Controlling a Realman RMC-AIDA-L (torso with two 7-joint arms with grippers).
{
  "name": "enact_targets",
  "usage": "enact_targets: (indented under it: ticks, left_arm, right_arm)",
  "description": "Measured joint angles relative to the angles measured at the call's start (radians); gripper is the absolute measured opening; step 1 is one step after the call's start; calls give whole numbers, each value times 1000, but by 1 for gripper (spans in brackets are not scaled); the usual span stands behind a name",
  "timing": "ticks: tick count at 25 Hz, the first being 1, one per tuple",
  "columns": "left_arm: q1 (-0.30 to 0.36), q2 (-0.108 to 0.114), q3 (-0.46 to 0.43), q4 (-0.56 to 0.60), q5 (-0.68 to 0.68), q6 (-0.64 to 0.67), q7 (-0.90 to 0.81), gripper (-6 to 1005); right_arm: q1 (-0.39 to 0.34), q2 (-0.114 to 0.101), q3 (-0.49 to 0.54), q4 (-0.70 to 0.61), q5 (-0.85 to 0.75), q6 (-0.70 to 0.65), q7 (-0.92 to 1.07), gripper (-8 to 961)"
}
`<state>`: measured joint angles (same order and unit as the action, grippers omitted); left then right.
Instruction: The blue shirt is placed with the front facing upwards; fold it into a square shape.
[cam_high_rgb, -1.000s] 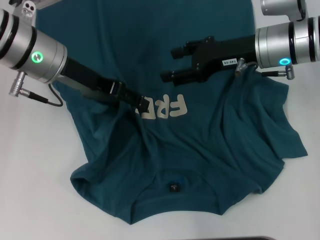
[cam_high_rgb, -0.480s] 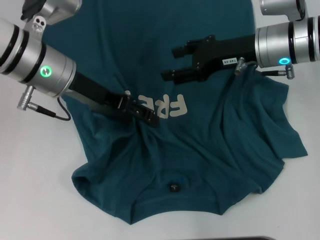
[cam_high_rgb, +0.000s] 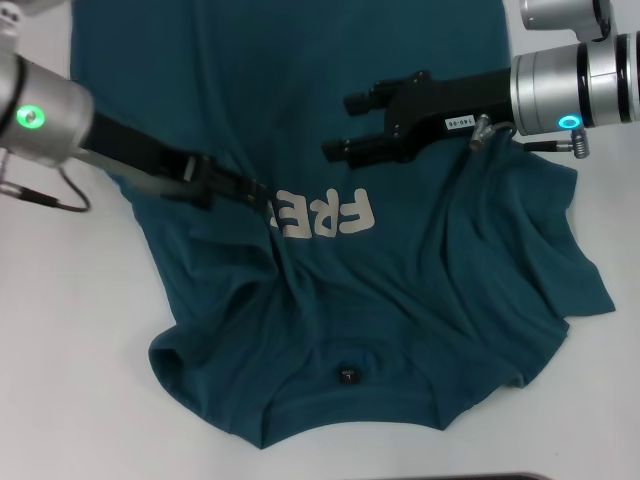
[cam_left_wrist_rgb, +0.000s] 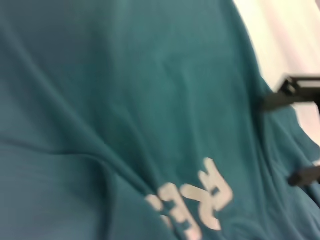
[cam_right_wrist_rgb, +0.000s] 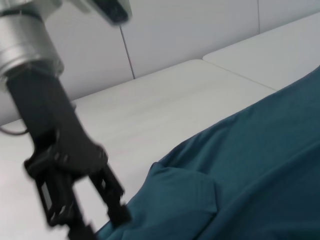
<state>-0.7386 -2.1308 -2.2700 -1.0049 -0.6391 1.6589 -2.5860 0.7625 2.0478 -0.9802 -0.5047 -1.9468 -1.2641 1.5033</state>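
Since the earlier frame, the left arm has drawn back toward the robot's left, so that less of its silver barrel shows in the head view; the left gripper (cam_high_rgb: 262, 203) has slid with it and now lies low on the cloth at the last visible letter of the chest print. Its black fingers are pressed into a fold there, and they are spread wide. The right gripper (cam_high_rgb: 338, 127) has not moved: it hangs over the upper middle of the shirt with its two black fingers (cam_high_rgb: 352, 150) spread apart and nothing between them.

The blue shirt (cam_high_rgb: 430, 270) is a large dark teal cotton garment lying front up on the white tabletop (cam_high_rgb: 60, 400), its collar toward the robot. The weave is matte and soft. Its outline is irregular: the hem runs out of view at the far edge, the sleeve on the robot's right juts out in a blunt point, and the near edge curls in scallops. Creases fan outward from the left gripper, and long ridges run down the right side. Pale cream block lettering (cam_high_rgb: 335, 214) crosses the chest, partly hidden by a fold at its left end. A small black neck label (cam_high_rgb: 348, 376) sits inside the collar.

The left wrist view shows rumpled teal cloth (cam_left_wrist_rgb: 125, 100) and the lettering (cam_left_wrist_rgb: 200, 200) up close.
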Motion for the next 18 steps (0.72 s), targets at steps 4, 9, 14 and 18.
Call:
enact_targets:
  ticks: [4, 9, 14, 18]
  left_arm:
    - [15, 29, -35, 16, 7, -12, -10, 909]
    - [22, 48, -40, 75, 13, -50, -15, 908]
    - [19, 53, -40, 142, 14, -70, -18, 908]
    - [18, 48, -40, 158, 14, -86, -24, 908]
  right_arm:
    - [1, 0, 0, 0, -1, 0, 1, 814]
    - [2, 0, 0, 0, -1, 1, 2, 814]
    - [5, 1, 0, 0, -2, 2, 2, 815]
    - [9, 4, -1, 0, -11, 3, 2, 815]
